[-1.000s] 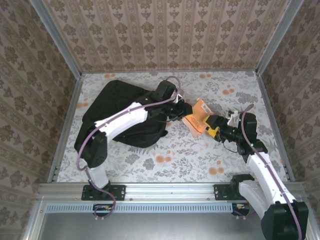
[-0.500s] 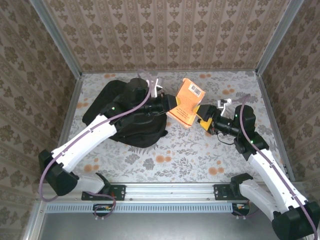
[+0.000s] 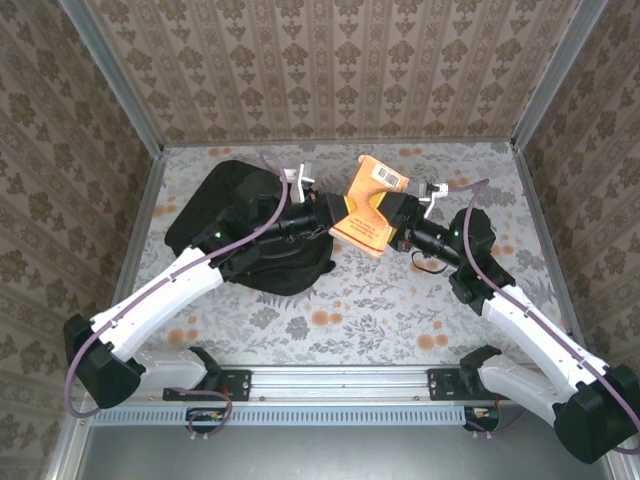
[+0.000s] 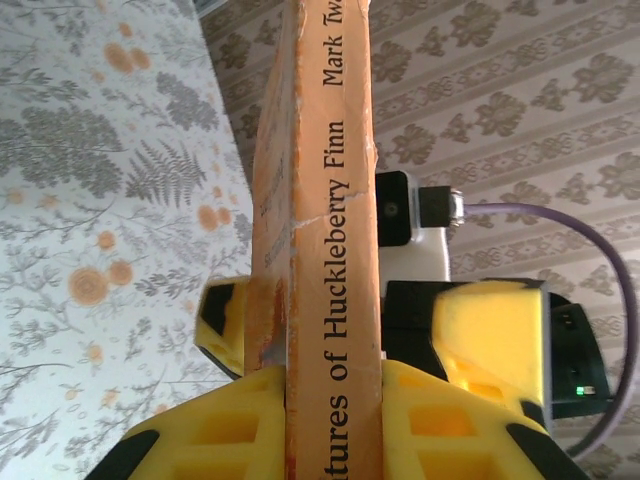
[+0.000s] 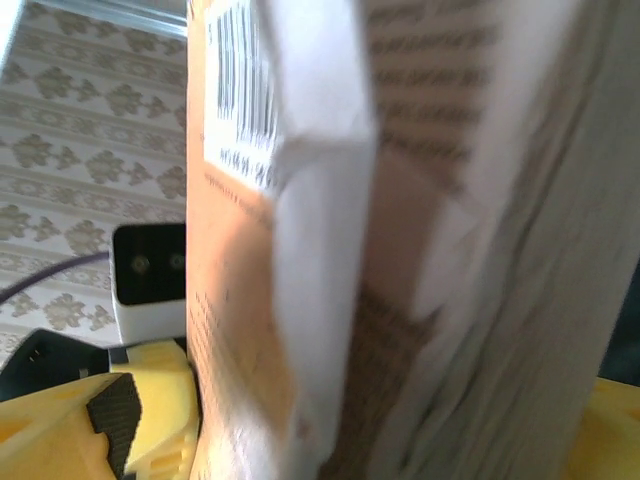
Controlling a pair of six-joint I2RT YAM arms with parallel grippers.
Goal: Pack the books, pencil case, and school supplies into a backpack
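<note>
An orange-tan paperback book (image 3: 372,203) hangs in the air between the two arms, just right of the black backpack (image 3: 235,235). My left gripper (image 3: 333,215) is shut on its spine (image 4: 335,250), one yellow finger (image 4: 215,430) pressed on each side. My right gripper (image 3: 398,224) straddles the book's page edge (image 5: 480,300), open. Seen from the left wrist, one of its fingers (image 4: 490,340) stands off the cover. The pencil case and school supplies are out of view.
The floral tabletop (image 3: 330,310) stretches in front of the backpack and the book. Patterned walls (image 3: 330,70) close the back and both sides, with metal posts (image 3: 115,75) at the corners. The rail (image 3: 330,380) carrying the arm bases runs along the near edge.
The book was already off the table and has moved slightly toward the far left. The left gripper now clamps its spine, and the right gripper's jaws have spread wide around the other edge.
</note>
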